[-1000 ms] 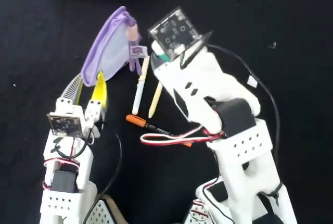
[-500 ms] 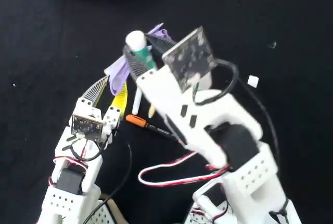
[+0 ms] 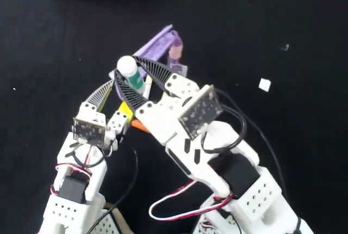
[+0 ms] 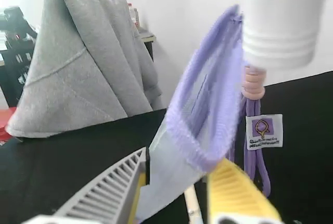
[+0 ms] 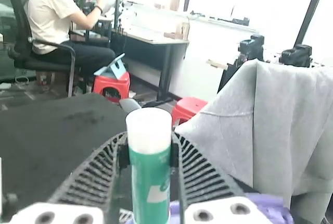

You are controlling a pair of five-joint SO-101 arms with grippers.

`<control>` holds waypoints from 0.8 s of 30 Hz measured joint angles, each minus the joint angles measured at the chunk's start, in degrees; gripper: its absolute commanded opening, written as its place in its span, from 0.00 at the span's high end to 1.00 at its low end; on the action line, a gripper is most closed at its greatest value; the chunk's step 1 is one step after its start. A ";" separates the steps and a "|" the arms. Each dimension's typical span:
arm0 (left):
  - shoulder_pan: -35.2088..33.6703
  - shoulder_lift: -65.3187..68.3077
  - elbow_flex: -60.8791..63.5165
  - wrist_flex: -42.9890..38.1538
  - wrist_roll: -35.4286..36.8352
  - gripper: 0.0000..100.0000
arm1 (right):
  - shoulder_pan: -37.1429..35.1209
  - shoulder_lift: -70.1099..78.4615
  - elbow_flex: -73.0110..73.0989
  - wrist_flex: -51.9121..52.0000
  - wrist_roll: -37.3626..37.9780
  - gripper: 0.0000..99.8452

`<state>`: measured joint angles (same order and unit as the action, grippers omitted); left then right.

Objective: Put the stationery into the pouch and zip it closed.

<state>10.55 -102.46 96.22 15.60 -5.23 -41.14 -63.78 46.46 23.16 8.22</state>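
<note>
The worktop (image 3: 304, 38) is covered in black cloth, and a grey garment (image 4: 78, 73) hangs over a chair behind it. Your left gripper (image 4: 179, 169) is pinched onto the lower wall of the purple pouch (image 3: 157, 46), holding it up off the worktop with its purple rim uppermost. Your right gripper (image 5: 149, 148) is clamped around the glue stick (image 3: 126, 65), which stands upright with its white cap above the fingers, just beside the pouch rim.

Treat the pouch as soft and floppy. It looks like thin fabric that sags from a single pinch, so the mouth will likely fold shut unless you hold it near the rim. The bead-and-cord pull (image 4: 253, 81) dangling at one end is probably the best hold for zipping, with the fabric pulled taut against it.

The glue stick is rigid, light and smooth-sided. Gripped mid-body it should be stable, but the plastic may slide if you ease the squeeze early, so release only once its end is inside the rim.

An orange pen (image 3: 140, 126) lies on the worktop, partly under the right arm. It is thin and apt to roll, so take it across the barrel.
</note>
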 measured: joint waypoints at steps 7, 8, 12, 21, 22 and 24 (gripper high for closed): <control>0.26 0.00 0.00 0.00 0.88 0.81 | -1.32 2.55 3.08 -4.13 0.00 0.99; 0.26 0.00 0.00 0.00 0.88 0.81 | -1.32 2.99 4.22 -5.19 0.00 0.99; 0.26 0.00 0.00 0.00 0.88 0.81 | -1.23 3.08 6.59 -7.47 0.00 0.99; 0.18 0.00 0.00 0.00 0.88 0.81 | 2.20 -4.75 6.68 0.53 0.09 0.99; -0.44 0.00 0.00 0.00 0.97 0.81 | 3.08 -6.59 6.68 2.37 0.09 0.99; -3.08 0.00 0.00 0.00 1.05 0.81 | 4.04 -10.29 6.68 5.89 0.09 0.99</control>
<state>7.47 -102.46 96.22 15.60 -4.18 -37.10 -74.07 53.14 29.05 8.31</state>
